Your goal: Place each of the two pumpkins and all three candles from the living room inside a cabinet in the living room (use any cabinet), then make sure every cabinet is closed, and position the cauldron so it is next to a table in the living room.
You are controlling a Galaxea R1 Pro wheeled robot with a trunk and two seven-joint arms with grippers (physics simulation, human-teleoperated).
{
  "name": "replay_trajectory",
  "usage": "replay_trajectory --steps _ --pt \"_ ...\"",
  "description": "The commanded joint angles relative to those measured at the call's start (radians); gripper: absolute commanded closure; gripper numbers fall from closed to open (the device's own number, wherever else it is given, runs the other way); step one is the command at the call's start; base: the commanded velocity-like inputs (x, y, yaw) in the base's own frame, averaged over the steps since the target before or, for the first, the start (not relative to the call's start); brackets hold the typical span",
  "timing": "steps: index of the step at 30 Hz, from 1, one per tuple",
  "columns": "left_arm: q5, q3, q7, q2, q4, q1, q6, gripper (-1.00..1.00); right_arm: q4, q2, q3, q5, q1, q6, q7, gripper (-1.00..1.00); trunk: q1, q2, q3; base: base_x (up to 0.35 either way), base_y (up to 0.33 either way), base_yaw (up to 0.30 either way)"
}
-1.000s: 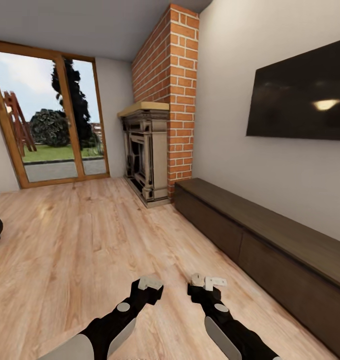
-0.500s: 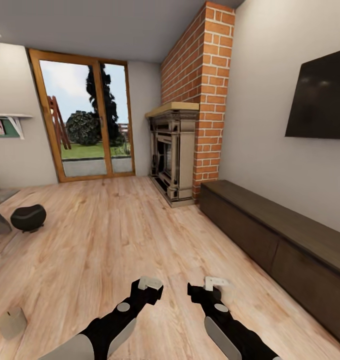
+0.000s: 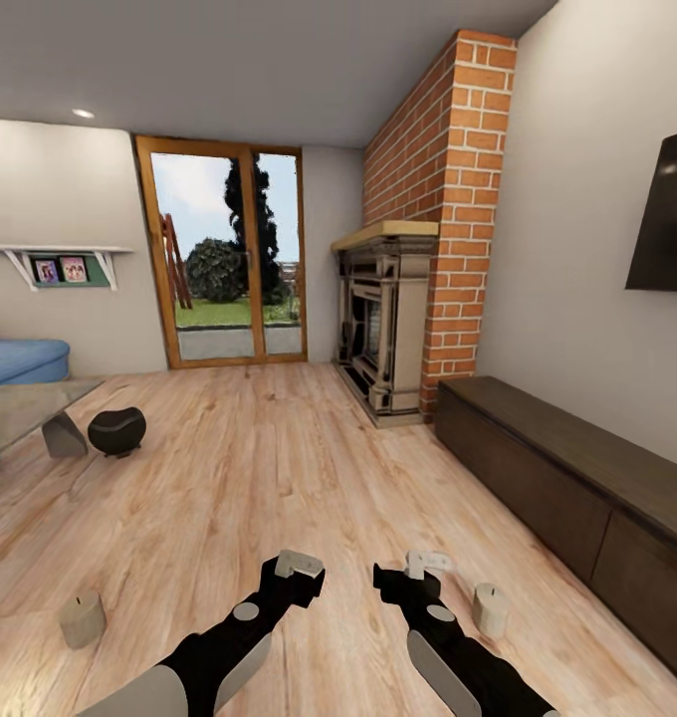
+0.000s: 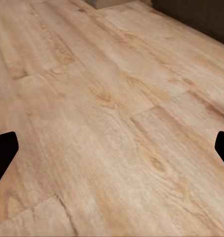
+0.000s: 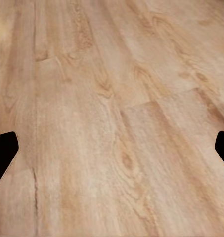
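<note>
Light wood plank floor [image 3: 279, 478] spans the room. We take the brick chimney [image 3: 448, 199] as our landmark. At its foot, on the side facing the room, stands the fireplace [image 3: 383, 319]. Beyond the fireplace, the far wall carries glass doors [image 3: 229, 254]. From the chimney base toward us, a dark cabinet [image 3: 567, 488] runs along the wall, all fronts flush, with a TV [image 3: 667, 224] hung above it. Well across the floor from the chimney we see the cauldron [image 3: 116, 430] on the floor, just beside a table [image 3: 20, 413] leg. One candle [image 3: 490, 609] stands near the cabinet, beside our right gripper [image 3: 418, 568]; another candle [image 3: 82, 619] stands across the floor. Our left gripper [image 3: 297, 568] and the right both hang above bare floor, fingers apart, empty.
</note>
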Motion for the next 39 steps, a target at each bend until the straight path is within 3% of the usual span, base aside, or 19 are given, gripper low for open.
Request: replay_trajectory --steps 1,15,22,26,29,31,34,39 --pt "0.007 -0.009 0.007 0.001 0.001 -0.001 -0.005 -1.0 -0.002 -0.001 0.004 -0.004 -0.001 0.004 -0.008 -1.0 -0.001 0.0 0.003 0.0 0.0 0.109" --pt "0.009 -0.005 0.008 0.003 0.002 -0.001 -0.004 -1.0 -0.002 -0.001 0.004 -0.004 -0.001 0.005 -0.008 -1.0 -0.007 0.003 0.057 0.0 0.0 0.017" --pt "0.009 0.026 0.007 0.003 0.003 -0.001 -0.003 -1.0 -0.002 -0.001 0.004 -0.004 -0.001 0.004 -0.008 -1.0 -0.01 0.005 0.084 0.0 0.0 0.0" --pt "0.008 0.082 0.008 0.002 0.01 -0.001 0.001 -1.0 -0.002 -0.001 0.005 -0.004 -0.001 0.004 -0.008 -1.0 -0.012 0.006 0.099 0.0 0.0 0.0" --pt "0.007 0.151 0.009 0.001 0.057 -0.001 0.005 -1.0 -0.002 -0.001 0.005 -0.004 -0.001 0.004 -0.008 -1.0 -0.013 0.006 0.111 0.0 0.0 0.0" --pt "0.007 0.215 0.009 0.0 0.136 -0.003 0.024 -1.0 -0.002 -0.001 0.005 -0.003 -0.001 0.004 -0.008 -1.0 -0.014 0.007 0.119 0.0 0.0 0.0" --pt "0.007 0.245 0.011 0.0 0.172 -0.005 0.054 -1.0 -0.002 -0.001 0.006 -0.003 -0.001 0.004 -0.008 -1.0 -0.015 0.007 0.13 0.0 0.0 0.0" --pt "0.008 0.273 0.068 0.0 0.202 -0.013 0.194 -1.0 0.007 -0.001 0.002 -0.008 -0.001 0.018 -0.01 -1.0 -0.018 0.009 0.15 0.0 0.0 0.0"
